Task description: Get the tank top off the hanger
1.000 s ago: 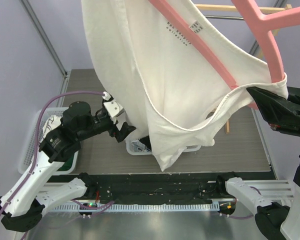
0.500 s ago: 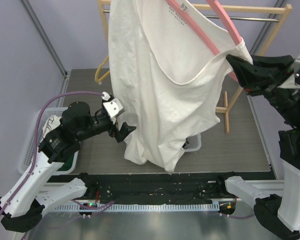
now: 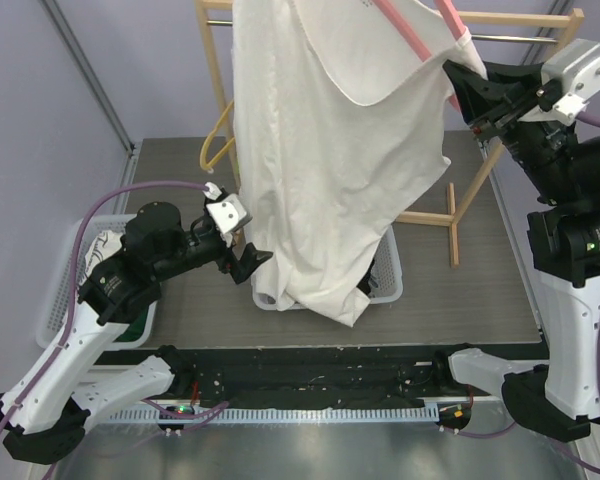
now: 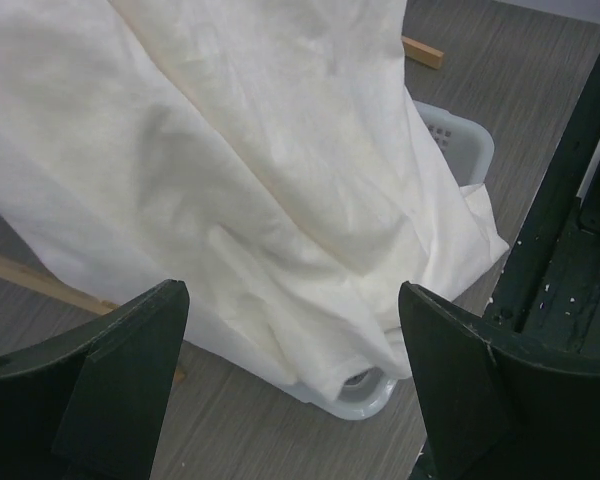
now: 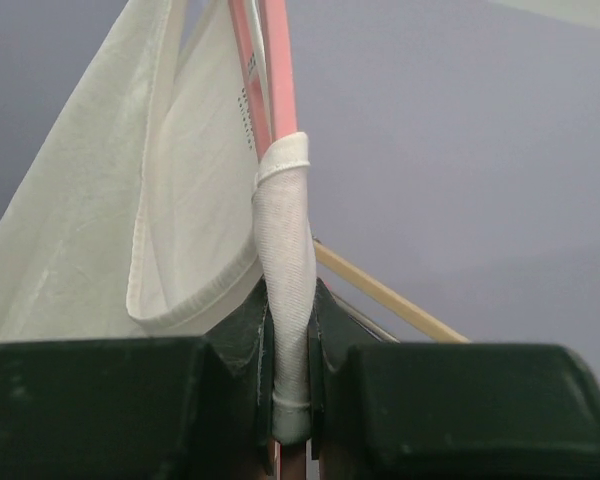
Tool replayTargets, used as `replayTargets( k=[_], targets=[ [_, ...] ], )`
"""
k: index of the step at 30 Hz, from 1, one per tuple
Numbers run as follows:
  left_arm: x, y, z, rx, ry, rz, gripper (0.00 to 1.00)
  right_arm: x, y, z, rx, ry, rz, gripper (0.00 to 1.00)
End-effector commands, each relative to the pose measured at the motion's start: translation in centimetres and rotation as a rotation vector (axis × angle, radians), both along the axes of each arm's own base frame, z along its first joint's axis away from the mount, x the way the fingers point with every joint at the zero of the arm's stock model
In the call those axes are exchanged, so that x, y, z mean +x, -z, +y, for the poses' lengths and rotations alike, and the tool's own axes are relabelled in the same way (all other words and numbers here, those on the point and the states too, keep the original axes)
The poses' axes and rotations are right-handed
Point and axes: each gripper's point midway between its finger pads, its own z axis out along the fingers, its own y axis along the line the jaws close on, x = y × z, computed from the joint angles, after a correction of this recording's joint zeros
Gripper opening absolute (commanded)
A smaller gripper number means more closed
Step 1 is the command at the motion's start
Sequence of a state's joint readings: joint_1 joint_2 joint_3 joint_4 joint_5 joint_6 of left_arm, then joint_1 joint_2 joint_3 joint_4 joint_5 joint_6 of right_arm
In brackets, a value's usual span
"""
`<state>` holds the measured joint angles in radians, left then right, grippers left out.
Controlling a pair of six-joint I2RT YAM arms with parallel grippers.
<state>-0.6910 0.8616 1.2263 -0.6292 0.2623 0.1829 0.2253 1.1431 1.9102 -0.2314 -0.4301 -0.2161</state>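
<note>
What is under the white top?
A white basket sits on the table right under the top, whose hem drapes over it. Part of its inside shows, with something black in it; the cloth hides the rest.

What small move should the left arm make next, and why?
Probably ease the open left gripper forward and close on the lower folds of the tank top: they hang just ahead of it, untouched, while the right gripper pinches the strap against the pink hanger, so a downward pull could follow.

left arm (image 3: 75,345), right arm (image 3: 578,330): white shells, black joints | cable (image 3: 140,187): purple | fingers (image 4: 105,385): dark green
</note>
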Motion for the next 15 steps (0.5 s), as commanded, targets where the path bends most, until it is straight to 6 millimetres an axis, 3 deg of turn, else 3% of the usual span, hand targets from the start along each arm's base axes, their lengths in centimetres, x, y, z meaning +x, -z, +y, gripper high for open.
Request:
replayTargets(
  k=[1,5,6,10,14,15],
  targets=[
    [0.1,-2.1,-0.3,-0.056,0.008,-0.049,0.91,-7.0,-9.0,-3.7,0.143,0.104,-0.359,0.01],
    [0.1,-2.3,-0.3,-0.061,0.008,-0.049,0.91,-6.6,-10.6,-5.1,0.193,0.177,-0.396,0.01],
    [0.2,-2.2,-0.4,-0.059,0.008,-0.047,0.91,-5.7,-10.7,-5.1,0.197,0.188,-0.391,0.01],
    [0.2,-2.4,-0.3,-0.063,0.006,-0.047,0.91,-5.8,-11.2,-4.9,0.178,0.185,-0.410,0.01],
    [0.3,-2.3,-0.2,-0.063,0.003,-0.047,0.91,-5.7,-9.6,-3.6,0.115,0.129,-0.367,0.01],
    [0.2,-2.3,-0.2,-0.063,0.005,-0.047,0.90,-5.5,-8.5,-2.8,0.081,0.095,-0.325,0.01]
  ],
)
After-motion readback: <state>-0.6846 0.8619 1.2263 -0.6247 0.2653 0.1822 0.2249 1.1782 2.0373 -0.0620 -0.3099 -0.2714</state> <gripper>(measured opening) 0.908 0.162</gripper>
